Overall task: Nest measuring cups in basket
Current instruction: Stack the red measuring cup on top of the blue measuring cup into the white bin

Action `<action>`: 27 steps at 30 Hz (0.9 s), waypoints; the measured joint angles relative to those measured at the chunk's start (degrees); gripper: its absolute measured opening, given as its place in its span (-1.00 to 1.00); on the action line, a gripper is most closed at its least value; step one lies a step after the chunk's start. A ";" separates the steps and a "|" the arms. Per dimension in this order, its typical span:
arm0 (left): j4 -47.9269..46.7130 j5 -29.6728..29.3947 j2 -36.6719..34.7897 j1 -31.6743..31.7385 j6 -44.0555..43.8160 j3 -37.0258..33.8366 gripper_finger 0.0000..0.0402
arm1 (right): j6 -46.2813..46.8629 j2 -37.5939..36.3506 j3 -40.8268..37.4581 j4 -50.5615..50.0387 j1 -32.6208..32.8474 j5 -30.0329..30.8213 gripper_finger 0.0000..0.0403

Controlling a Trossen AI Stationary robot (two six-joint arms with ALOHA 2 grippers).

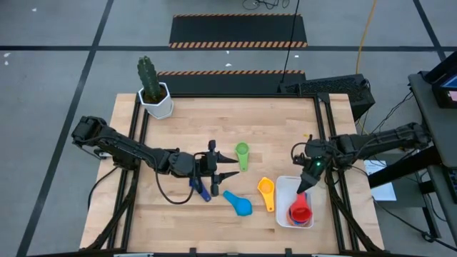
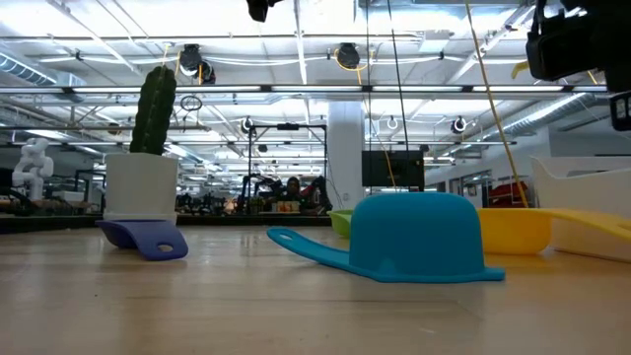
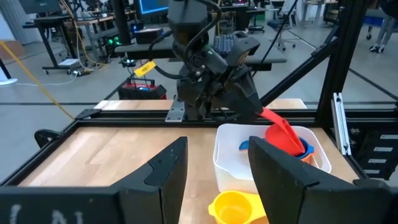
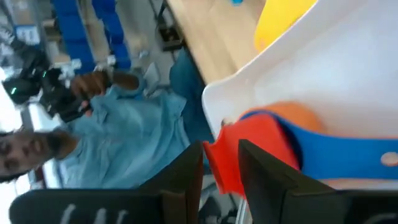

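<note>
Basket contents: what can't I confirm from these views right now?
- How the cups are stacked in the basket: high view too small; in the left wrist view the red cup covers those beneath.
- Right gripper's hold on the red cup's handle: right wrist view shows the fingers astride it, contact unclear.
- Basket in low view: cut off by the edge.

Orange cup (image 4: 297,116) mostly hidden under red cup (image 4: 249,155).

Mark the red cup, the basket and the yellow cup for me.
red cup (image 1: 300,210), high view, on its bowl inside the basket.
basket (image 1: 283,187), high view, on its bare white floor near the far rim.
yellow cup (image 1: 266,186), high view, on its bowl.
</note>
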 joint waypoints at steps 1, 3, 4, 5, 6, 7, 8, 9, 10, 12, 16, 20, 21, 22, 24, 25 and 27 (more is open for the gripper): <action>0.00 0.00 0.00 0.00 0.25 0.00 -0.14 | -0.06 0.00 0.00 0.17 0.03 -0.79 -0.55; 0.04 0.00 0.00 0.00 0.64 0.00 -0.14 | -0.34 0.00 -0.01 0.22 0.04 -1.62 -0.62; 0.12 0.00 0.00 0.00 0.70 0.00 -0.14 | -0.41 0.00 0.00 0.27 0.01 -1.78 -0.67; 0.19 0.00 0.00 0.00 0.75 0.00 -0.14 | -0.53 0.00 0.01 0.34 0.01 -2.34 -0.73; 0.23 0.00 0.00 0.00 0.76 0.00 -0.14 | -0.85 0.00 0.00 0.38 0.01 -3.05 -0.79; 0.24 0.00 0.00 0.01 0.78 0.00 -0.14 | -1.24 0.00 0.01 0.60 0.01 -3.37 -0.86; 0.24 0.00 0.00 0.02 0.81 0.00 -0.14 | -1.39 0.00 0.01 0.81 0.01 -4.06 -0.93; 0.24 0.00 0.00 0.02 0.87 0.00 -0.14 | -1.46 0.02 -0.01 1.00 0.01 -4.45 -0.96; 0.26 0.00 0.00 0.00 0.95 0.00 -0.14 | -1.48 0.02 0.00 1.40 0.01 -4.45 -0.97; 0.26 0.00 0.00 0.00 1.17 0.00 -0.14 | -1.50 0.00 0.01 2.21 0.01 -4.47 -0.96; 0.53 0.00 0.00 0.02 1.19 0.00 -0.14 | -0.90 0.02 0.00 2.87 0.01 -5.31 -0.99; 0.72 0.00 0.00 0.00 1.33 0.00 -0.14 | 1.32 0.02 0.01 3.28 -0.03 -7.46 -0.99; 0.71 0.00 0.00 0.00 1.32 0.00 -0.14 | 1.61 0.02 0.01 3.26 -0.06 -7.46 -0.99; 0.71 0.00 0.00 0.01 1.32 0.00 -0.14 | 1.72 0.04 0.01 3.26 -0.08 -7.45 -0.99; 0.72 0.00 0.00 0.02 1.32 0.00 -0.14 | 1.72 0.04 0.00 3.25 -0.13 -7.41 -0.99; 0.72 0.00 0.00 0.02 1.32 0.00 -0.14 | 1.69 0.04 0.00 3.23 -0.31 -7.41 -0.99; 0.72 0.00 0.00 0.02 1.34 0.00 -0.14 | 1.29 0.04 0.01 3.23 -0.93 -7.39 -0.99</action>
